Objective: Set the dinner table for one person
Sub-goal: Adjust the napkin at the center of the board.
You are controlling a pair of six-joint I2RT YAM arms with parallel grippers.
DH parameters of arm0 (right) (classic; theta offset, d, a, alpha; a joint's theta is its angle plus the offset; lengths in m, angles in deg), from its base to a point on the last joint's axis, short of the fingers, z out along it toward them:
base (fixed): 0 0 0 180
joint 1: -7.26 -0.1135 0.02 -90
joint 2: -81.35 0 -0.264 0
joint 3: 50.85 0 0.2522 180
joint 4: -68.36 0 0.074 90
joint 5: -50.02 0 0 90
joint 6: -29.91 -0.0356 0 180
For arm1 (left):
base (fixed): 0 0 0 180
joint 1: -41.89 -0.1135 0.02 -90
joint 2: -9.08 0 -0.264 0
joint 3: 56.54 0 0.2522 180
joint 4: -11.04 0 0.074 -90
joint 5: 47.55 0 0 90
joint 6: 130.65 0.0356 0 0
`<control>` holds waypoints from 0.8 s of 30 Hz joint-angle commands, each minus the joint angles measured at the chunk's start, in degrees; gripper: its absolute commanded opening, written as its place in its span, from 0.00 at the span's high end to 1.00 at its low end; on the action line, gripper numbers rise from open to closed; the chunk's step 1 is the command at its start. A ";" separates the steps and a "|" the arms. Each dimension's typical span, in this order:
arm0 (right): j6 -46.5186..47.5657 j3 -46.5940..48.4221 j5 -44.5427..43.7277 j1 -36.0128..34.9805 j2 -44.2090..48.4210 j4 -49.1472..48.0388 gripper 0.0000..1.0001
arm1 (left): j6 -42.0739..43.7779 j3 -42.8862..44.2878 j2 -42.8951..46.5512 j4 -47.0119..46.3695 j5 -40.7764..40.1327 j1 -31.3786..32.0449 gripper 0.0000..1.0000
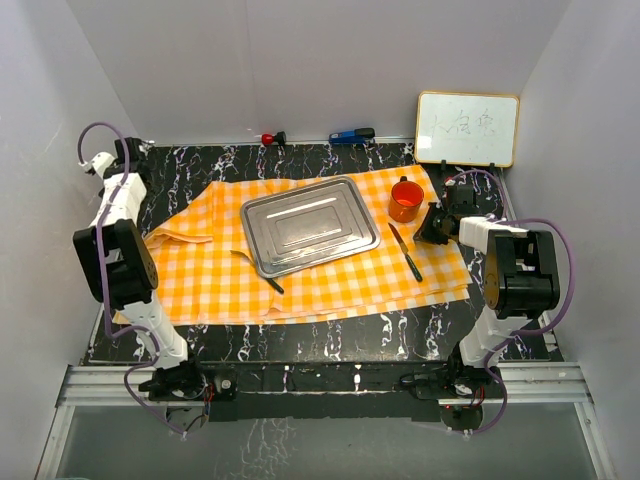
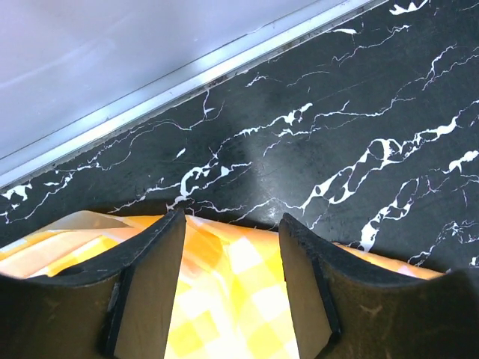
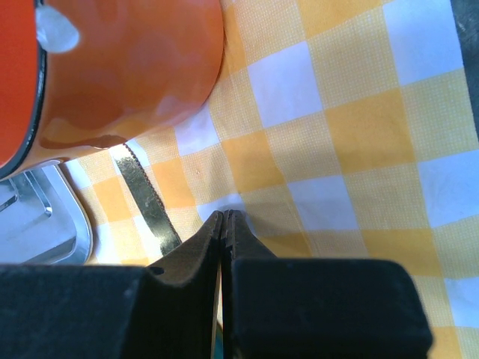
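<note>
Left fingers point(image 2: 150, 292) stood half open, empty, over the checked cloth point(image 2: 224, 299) edge on the black marble bench point(image 2: 337, 112); right fingers point(image 3: 187, 254) were shut beside the knife point(image 3: 146, 194). Lifting straight up looked safest against rumpling it.

whiteboard point(image 1: 467, 128) back right | red item point(image 1: 268, 138), blue item point(image 1: 352, 135) at back edge | checked cloth point(image 1: 340, 285) under steel tray point(image 1: 308, 225)

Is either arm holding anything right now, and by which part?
Nothing: the left gripper is open over the checked cloth, the right gripper shut on nothing.
</note>
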 commanded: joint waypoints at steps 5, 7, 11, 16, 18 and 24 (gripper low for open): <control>0.34 0.01 0.23 -0.81 -2.63 2.17 1.00 | 5.22 -1.94 5.77 -4.73 23.30 4.04 0.53; 0.34 0.29 0.24 -0.90 -2.46 2.40 1.00 | 8.83 1.15 3.50 -1.51 25.13 8.90 0.52; 0.34 0.35 0.24 -1.01 -1.61 2.63 1.00 | 15.19 8.03 -4.04 5.75 25.35 16.44 0.52; 0.22 0.45 0.39 -1.10 -0.84 2.80 1.00 | 18.72 10.15 -8.93 6.78 27.36 20.21 0.51; 0.21 0.41 0.68 -1.10 -0.73 2.63 1.00 | 19.29 12.22 -11.03 9.47 26.06 21.27 0.51; 0.16 0.27 1.76 -1.10 -0.60 1.89 1.00 | 19.85 13.97 -14.87 13.53 18.48 22.85 0.51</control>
